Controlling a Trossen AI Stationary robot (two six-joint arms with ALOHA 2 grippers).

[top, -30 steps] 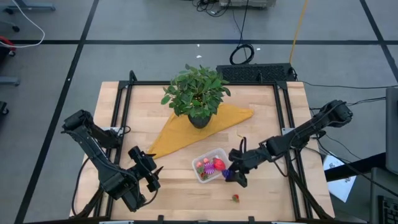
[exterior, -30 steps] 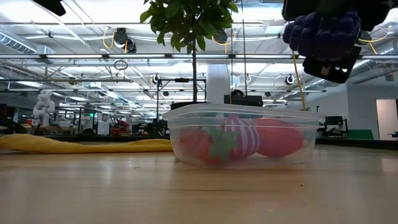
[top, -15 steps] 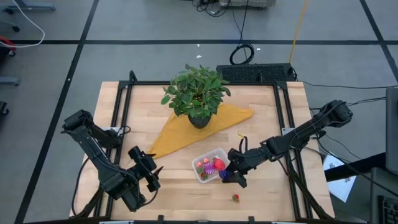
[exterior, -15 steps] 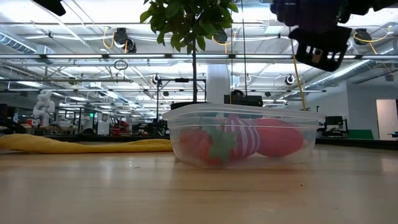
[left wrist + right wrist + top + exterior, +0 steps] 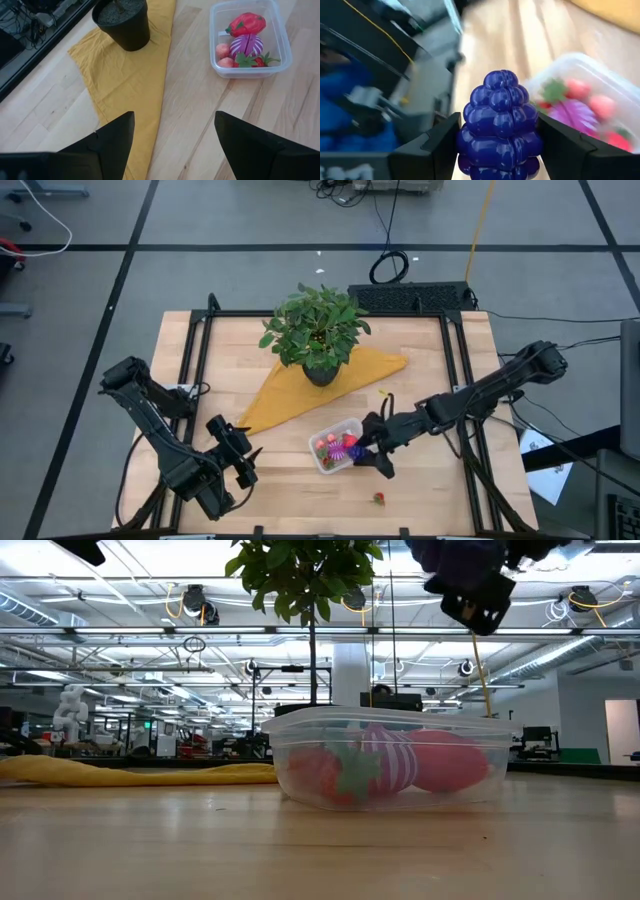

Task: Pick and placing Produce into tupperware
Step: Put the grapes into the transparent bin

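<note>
Grapes [image 5: 500,125], purple toy bunch, clamped in right gripper [image 5: 368,452] above the clear tub's [image 5: 337,444] edge. Tub holds several fruits; one strawberry [image 5: 379,499] loose on table [image 5: 430,380]. Left gripper [image 5: 240,452] idle, fingers apart, empty.

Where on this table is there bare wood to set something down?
Bare wood: the front strip between the left gripper and the stray strawberry, and right of the yellow cloth. Crowded: around the tupperware, where the right gripper carries purple grapes.
</note>
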